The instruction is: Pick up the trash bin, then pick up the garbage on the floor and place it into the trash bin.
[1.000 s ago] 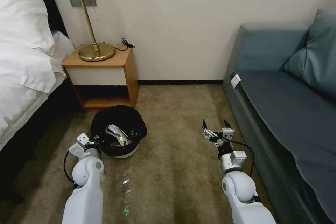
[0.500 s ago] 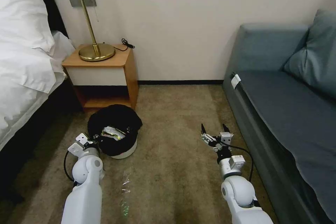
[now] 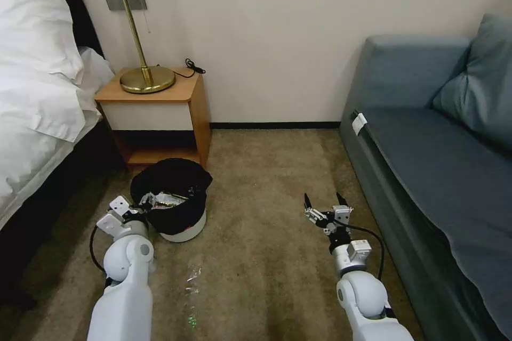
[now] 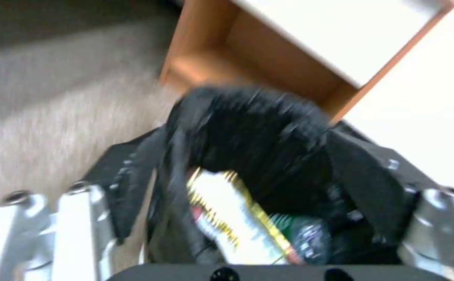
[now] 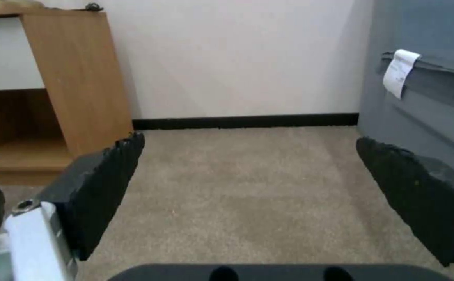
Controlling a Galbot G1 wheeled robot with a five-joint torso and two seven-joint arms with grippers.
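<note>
Brown-beige short-pile carpet (image 3: 266,181) across floor. Wooden bedside cabinet with white drawer front and open lower shelf (image 3: 160,117) against cream wall (image 3: 277,32). On cabinet top: brass lamp with round base and off-white shade (image 3: 145,79); black cable (image 3: 193,68) at rear edge. White bedding and pillow (image 3: 37,74) left of cabinet. Grey-blue fabric sofa (image 3: 426,160) on right, matching cushion (image 3: 480,85), white tag (image 3: 359,123) at seat corner. Black skirting (image 3: 274,125) along wall base

Left pincer (image 3: 143,208) seemingly opening by trash bin (image 3: 169,200) rim, right pincer (image 3: 321,203) spread
</note>
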